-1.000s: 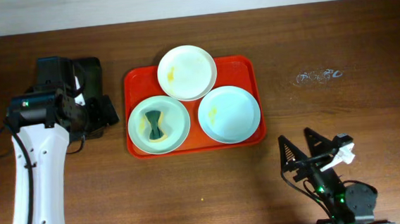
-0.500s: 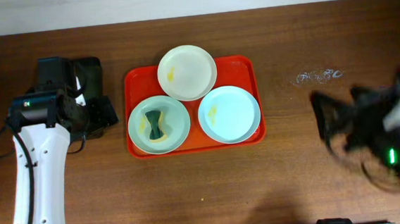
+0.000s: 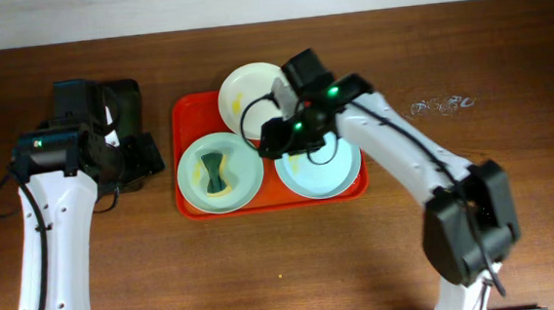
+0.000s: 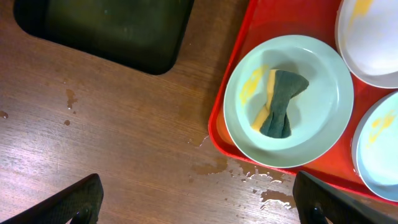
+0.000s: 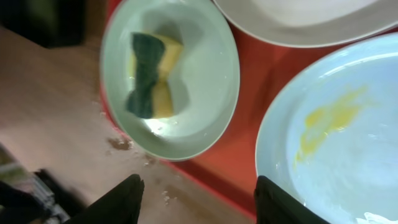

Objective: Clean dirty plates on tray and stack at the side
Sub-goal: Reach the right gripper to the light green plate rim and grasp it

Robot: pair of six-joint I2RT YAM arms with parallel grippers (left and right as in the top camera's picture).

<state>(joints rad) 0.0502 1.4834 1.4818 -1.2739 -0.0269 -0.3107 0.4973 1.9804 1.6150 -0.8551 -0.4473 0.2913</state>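
Partly open and empty, the right tool (image 5: 202, 205) hangs over the red tray (image 5: 252, 74), between the pale green plate (image 5: 205, 93) and pale blue plate (image 5: 348, 155); a sponge (image 5: 148, 74) lies on the green one; the left tool (image 4: 199, 208), spread wide, is over bare worktop (image 4: 124, 143).

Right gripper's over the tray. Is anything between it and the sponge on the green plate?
Nothing visible does. The right gripper hangs open above the tray, and the sponge lies uncovered on the green plate, ahead of it.
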